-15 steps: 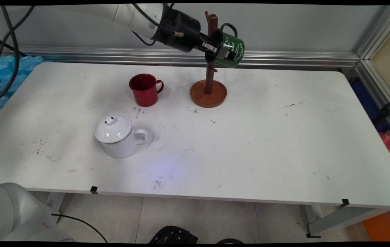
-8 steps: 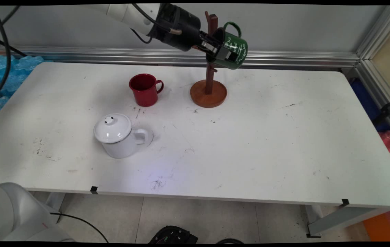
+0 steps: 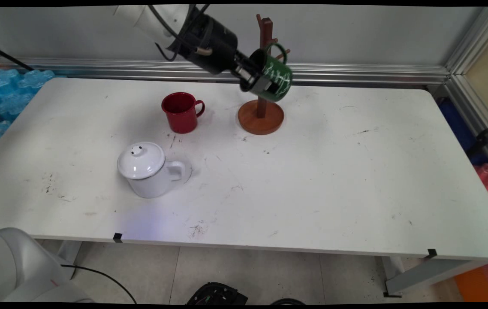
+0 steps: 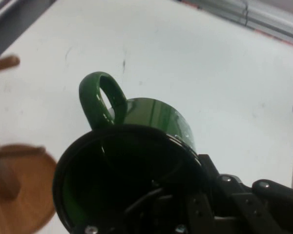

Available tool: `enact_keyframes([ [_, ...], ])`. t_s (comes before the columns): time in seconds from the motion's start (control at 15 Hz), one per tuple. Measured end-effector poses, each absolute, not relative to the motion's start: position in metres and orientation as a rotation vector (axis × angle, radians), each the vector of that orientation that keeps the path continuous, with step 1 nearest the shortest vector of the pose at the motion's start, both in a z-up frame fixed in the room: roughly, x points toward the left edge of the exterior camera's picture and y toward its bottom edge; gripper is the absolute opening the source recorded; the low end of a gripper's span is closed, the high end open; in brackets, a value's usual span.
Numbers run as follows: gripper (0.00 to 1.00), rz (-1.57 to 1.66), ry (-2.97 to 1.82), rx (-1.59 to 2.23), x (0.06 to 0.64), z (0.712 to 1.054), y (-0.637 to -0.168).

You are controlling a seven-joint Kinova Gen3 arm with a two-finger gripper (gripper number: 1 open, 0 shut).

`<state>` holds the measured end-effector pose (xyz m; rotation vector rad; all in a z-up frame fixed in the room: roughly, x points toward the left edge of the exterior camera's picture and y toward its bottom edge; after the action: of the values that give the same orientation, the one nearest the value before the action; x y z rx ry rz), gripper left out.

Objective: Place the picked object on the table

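the black gripper (image 3: 256, 81) is clamped on the rim of a green mug (image 3: 273, 77), one finger inside and one outside. the mug is up in the air, tipped on its side, with its open mouth facing the arm and its handle (image 3: 280, 48) pointing up. it has white marks on its side. it hangs right in front of the post of a wooden mug stand (image 3: 261, 115), above the stand's round base. the stand is near the table's (image 3: 312, 180) far edge, about in the middle. in the hand view the green mug (image 4: 136, 161) fills the lower part, its handle (image 4: 100, 100) sticks up, and the stand's base (image 4: 24, 195) shows at the left.

a red mug (image 3: 181, 111) stands upright on the table, left of the stand and apart from it. a white pot with a lid (image 3: 149, 169) sits closer to the near edge, left of the middle, with its handle to the right.
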<state>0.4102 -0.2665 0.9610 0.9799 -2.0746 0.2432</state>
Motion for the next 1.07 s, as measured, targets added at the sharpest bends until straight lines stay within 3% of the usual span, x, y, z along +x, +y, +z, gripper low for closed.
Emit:
enact_keyframes([
  [0.47, 0.0, 0.259, -2.292, 1.003, 0.403, 0.954, -0.251],
  [1.07, 0.0, 0.291, -2.533, 1.056, 0.38, 0.92, -0.254],
])
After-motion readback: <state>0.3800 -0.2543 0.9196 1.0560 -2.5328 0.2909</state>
